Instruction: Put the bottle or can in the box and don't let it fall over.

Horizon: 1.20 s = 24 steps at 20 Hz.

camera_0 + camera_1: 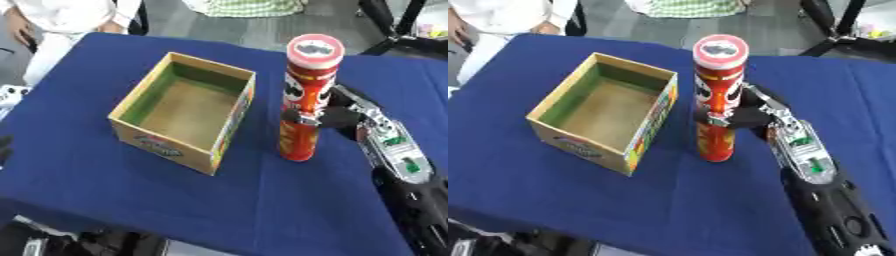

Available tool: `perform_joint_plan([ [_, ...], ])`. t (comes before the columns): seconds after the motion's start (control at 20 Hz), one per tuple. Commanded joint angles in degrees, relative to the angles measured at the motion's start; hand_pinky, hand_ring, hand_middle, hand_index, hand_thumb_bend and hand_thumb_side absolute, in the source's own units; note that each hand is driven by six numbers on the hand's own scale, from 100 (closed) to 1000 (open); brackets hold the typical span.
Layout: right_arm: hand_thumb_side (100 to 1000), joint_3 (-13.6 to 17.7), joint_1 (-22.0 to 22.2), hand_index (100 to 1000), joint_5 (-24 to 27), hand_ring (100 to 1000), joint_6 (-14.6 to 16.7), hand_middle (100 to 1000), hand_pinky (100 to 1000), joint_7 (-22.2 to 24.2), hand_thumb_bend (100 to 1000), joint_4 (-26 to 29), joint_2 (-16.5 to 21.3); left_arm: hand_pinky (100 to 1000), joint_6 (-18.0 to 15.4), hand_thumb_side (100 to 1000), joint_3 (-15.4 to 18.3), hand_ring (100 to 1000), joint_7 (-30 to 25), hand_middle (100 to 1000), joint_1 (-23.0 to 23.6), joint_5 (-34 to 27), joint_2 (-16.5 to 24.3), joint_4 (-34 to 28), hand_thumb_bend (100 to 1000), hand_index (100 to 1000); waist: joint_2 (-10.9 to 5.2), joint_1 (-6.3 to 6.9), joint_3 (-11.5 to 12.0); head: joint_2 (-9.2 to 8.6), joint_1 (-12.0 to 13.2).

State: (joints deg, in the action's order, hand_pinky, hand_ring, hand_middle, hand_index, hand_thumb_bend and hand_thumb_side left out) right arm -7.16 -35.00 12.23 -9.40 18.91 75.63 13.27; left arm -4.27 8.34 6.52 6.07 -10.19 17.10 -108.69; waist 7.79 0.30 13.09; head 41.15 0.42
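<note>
Right hand (pixel 741 116) fingers curled round the crisp can (pixel 304 100) mid-height | can upright on table (pixel 79 165), long axis vertical | open cardboard box (pixel 188 107) just left | left hand unseen

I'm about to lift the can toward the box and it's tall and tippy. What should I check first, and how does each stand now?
1. Chip can upright on the blue tablecloth: ok.
2. Right hand curled round the can about mid-height: ok.
3. Cardboard box open on top, nothing inside: ok.
4. Gap between can and box, nothing lying in it: ok.
5. Grip on the can's far side: cannot tell.
6. Left hand out of the path: not in view.
</note>
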Motion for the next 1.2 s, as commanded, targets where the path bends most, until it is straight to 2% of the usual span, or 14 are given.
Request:
perform_joint_plan([
  [0.05,100,-0.03,-1.30,362,0.65,954,-0.23,947,872,0.05,579,1.94,-0.09,969,-0.01,735,0.28,928,-0.08,916,-0.18,-0.04,0.95,-0.60,108,917,-0.60,0.24,0.04,-0.53,0.13],
  [0.65,100,-0.44,-0.74,324,4.08,952,-1.23,944,874,-0.11,569,4.65,1.82,968,0.02,734,0.38,928,0.02,916,-0.10,-0.03,1.04,-0.63,106,916,-0.67,0.16,0.05,-0.66,0.11],
  [0.8,100,-0.85,-3.28,313,3.12,950,-1.41,940,874,-0.83,571,6.03,0.11,969,-0.01,732,0.33,929,-0.06,916,-0.04,-0.08,1.15,-0.67,105,916,-0.83,0.20,0.05,-0.33,0.03],
  [1.2,100,-3.08,-11.18,316,-0.24,949,-5.17,928,876,-5.56,577,7.45,-6.56,969,0.00,732,0.22,929,-0.17,916,0.06,-0.22,1.29,-0.60,106,916,-1.17,0.16,0.10,-0.09,-0.24],
])
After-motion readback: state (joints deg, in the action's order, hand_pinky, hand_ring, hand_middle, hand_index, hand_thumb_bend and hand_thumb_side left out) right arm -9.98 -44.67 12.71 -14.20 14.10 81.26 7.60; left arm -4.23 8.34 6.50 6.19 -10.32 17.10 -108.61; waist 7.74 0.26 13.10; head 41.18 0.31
